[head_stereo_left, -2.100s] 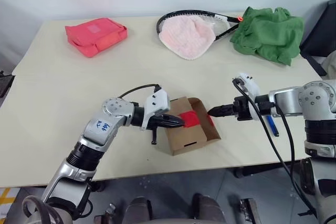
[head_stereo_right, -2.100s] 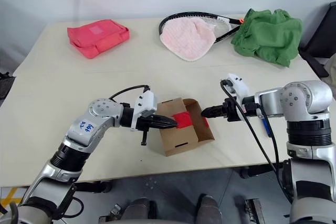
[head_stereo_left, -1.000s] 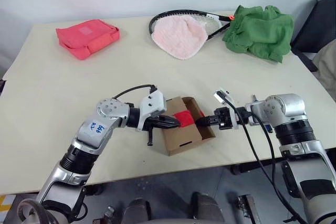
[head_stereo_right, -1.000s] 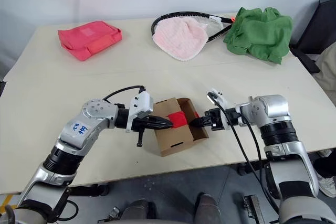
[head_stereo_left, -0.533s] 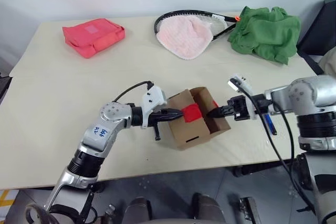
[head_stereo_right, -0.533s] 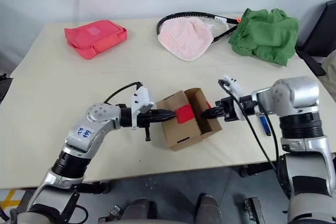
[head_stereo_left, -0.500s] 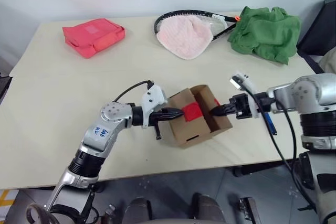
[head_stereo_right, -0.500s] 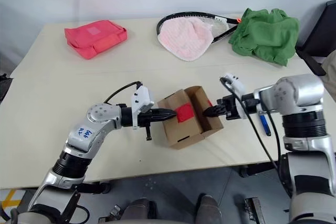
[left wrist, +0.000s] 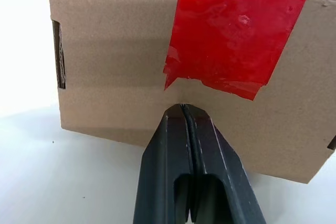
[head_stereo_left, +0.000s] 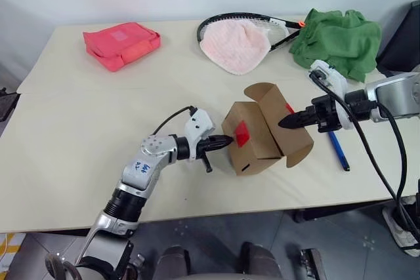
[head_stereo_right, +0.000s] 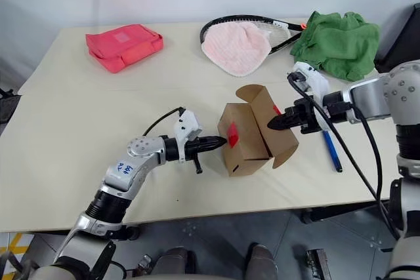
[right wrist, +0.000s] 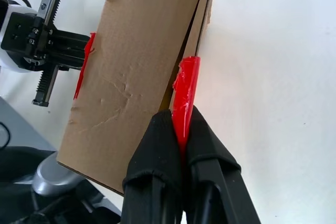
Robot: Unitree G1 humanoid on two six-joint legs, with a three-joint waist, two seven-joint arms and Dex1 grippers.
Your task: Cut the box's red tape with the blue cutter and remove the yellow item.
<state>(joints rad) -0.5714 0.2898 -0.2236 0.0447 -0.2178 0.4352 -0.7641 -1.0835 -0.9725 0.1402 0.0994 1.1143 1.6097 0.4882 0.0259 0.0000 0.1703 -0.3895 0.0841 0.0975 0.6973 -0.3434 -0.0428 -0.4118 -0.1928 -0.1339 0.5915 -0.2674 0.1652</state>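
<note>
The brown box [head_stereo_left: 257, 143] is tipped up on its side, its open flaps facing right. A patch of red tape [left wrist: 233, 30] sits on the side turned toward my left arm. My left gripper [head_stereo_left: 228, 140] is shut, its tip against that side just below the tape. My right gripper [head_stereo_left: 282, 123] is shut on a flap of the box at its red-taped edge [right wrist: 186, 85]. The blue cutter [head_stereo_left: 338, 149] lies on the table to the right of the box, under my right arm. The yellow item is hidden.
A red-pink pouch [head_stereo_left: 121, 44] lies at the back left. A racket with a pink cloth [head_stereo_left: 234, 44] and a green cloth [head_stereo_left: 336, 39] lie at the back right. A dark chair [head_stereo_left: 403, 37] stands past the table's right edge.
My right gripper has risen and shut on a flap of the box. My left gripper has followed to the right, staying against the box.
</note>
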